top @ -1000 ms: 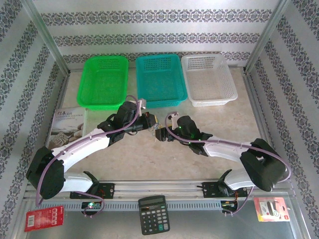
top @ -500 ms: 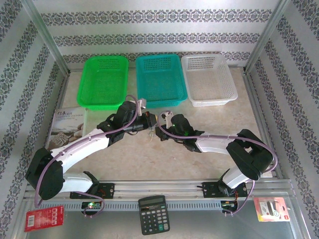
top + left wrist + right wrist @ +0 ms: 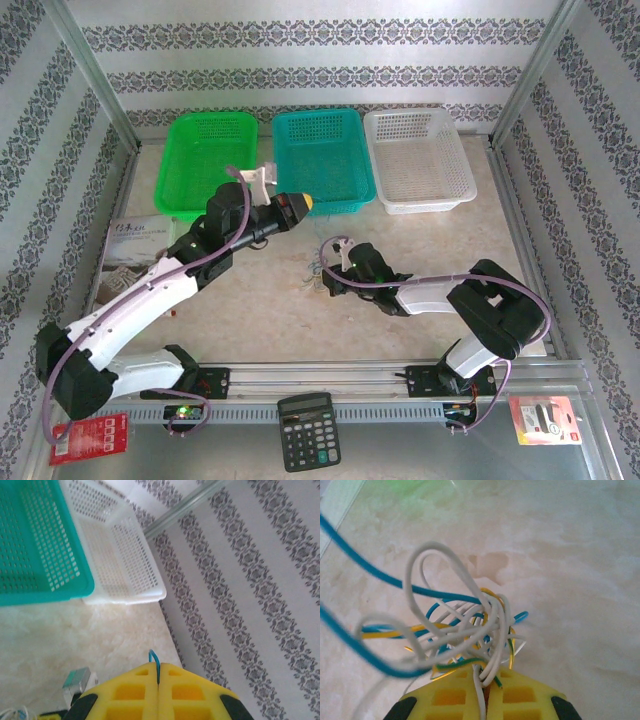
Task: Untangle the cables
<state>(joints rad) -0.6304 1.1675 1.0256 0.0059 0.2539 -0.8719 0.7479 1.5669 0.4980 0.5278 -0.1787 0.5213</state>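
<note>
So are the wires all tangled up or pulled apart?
Tangled. White, blue and yellow wires loop through each other in one clump, pinched by the right gripper.

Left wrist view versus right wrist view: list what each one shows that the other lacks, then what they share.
Left wrist: teal basket, white basket, patterned wall, one blue cable pinched in the left gripper. Right wrist: cable tangle of white, blue, yellow and green strands, held by the right gripper. Both: yellow fingers, marbled tabletop.

Cables (image 3: 466, 630) partly beyond left edge
</note>
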